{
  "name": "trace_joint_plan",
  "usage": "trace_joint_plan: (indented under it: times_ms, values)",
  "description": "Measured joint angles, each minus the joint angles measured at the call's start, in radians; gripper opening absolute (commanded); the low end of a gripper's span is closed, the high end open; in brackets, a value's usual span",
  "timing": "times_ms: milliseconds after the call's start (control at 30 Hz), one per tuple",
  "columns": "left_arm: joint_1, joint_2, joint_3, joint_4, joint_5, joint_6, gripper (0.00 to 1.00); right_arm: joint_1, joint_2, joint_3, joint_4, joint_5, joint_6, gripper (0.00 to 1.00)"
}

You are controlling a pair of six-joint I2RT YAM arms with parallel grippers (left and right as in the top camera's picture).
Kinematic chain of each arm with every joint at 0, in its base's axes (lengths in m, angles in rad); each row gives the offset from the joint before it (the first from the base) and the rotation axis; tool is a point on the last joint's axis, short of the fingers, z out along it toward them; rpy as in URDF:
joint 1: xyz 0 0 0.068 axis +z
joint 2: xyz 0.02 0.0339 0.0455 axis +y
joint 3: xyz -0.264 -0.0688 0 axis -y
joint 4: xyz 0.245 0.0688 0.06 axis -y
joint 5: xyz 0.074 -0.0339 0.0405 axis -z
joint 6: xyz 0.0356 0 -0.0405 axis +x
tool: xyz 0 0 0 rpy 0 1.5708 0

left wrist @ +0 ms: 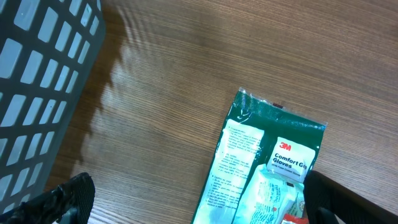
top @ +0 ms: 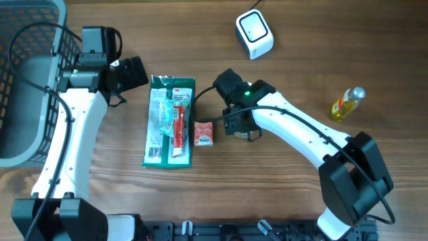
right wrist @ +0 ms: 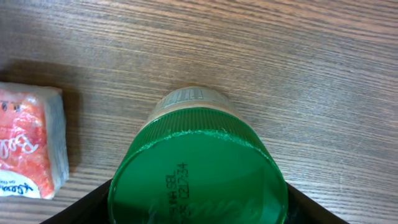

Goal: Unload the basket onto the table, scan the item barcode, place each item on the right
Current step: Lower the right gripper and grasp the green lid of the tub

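On wood-grain desk (top: 301, 40): basket (top: 27, 80), scanner (top: 254, 35), glove packet (top: 170, 120), red sachet (top: 203, 132), bottle (top: 348, 104). My right hand (right wrist: 199, 208) part open around green-lidded jar (right wrist: 193, 174); my left hand (top: 137, 70) spread wide.

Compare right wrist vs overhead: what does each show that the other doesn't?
Only right wrist: a green lid with a printed code on top, on a jar that stands between the right fingers. Whether they touch it is unclear. In the overhead view the arm hides the jar.
Only overhead: the white scanner, the grey basket, the yellow bottle and the green glove pack.
Both: the small red packet and the wooden table.
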Motion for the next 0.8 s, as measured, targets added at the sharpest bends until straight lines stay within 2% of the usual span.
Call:
trace_joint_plan:
  times_ms: [333, 800]
  values:
    - [0.000, 0.000, 0.000, 0.000, 0.000, 0.000, 1.00, -0.001, 0.000, 0.000, -0.001, 0.019, 0.021, 1.00]
    - [0.000, 0.000, 0.000, 0.000, 0.000, 0.000, 1.00, -0.044, 0.000, 0.000, 0.006, -0.005, 0.025, 1.00]
